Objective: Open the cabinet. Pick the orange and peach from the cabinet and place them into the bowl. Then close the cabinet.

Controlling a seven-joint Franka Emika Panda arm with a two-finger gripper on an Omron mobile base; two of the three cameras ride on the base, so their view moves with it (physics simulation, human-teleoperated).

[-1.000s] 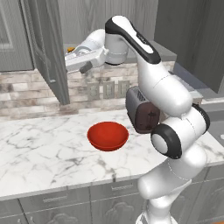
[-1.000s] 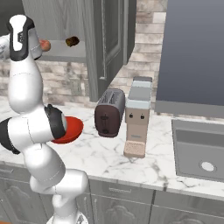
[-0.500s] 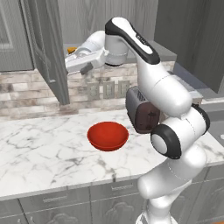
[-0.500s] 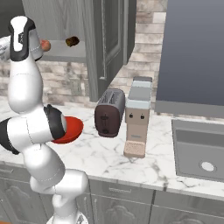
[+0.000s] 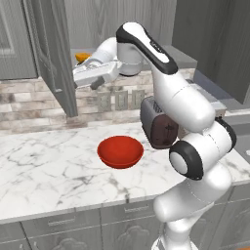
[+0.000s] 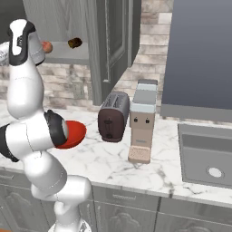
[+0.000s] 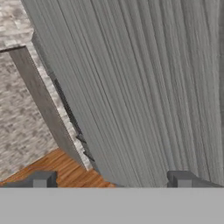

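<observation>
The cabinet stands with both doors swung out: its left door [image 5: 51, 53] and its right door [image 6: 111, 45]. On the grey shelf the orange [image 5: 82, 56] peeks out just behind my hand. A pinkish round fruit [image 6: 46, 46], the peach as far as I can tell, lies on the shelf beside my arm. My gripper [image 5: 77, 79] is open and holds nothing, pointing left at the left door's inner face. The hand view shows that wood-grain face [image 7: 144, 87] very near, with the gripper [image 7: 110, 181] spread wide. The red bowl [image 5: 120, 151] sits on the counter below.
A dark brown-and-yellow small object [image 6: 74, 43] lies on the shelf right of the fruit. A dark toaster [image 6: 113, 122] and a pale coffee machine [image 6: 142, 122] stand on the marble counter [image 5: 44, 166]. A sink [image 6: 208, 154] is at the far right.
My hand has slid a little down, no closer to the left door. The jaws have stayed wide, and the fruit and bowl have not moved.
</observation>
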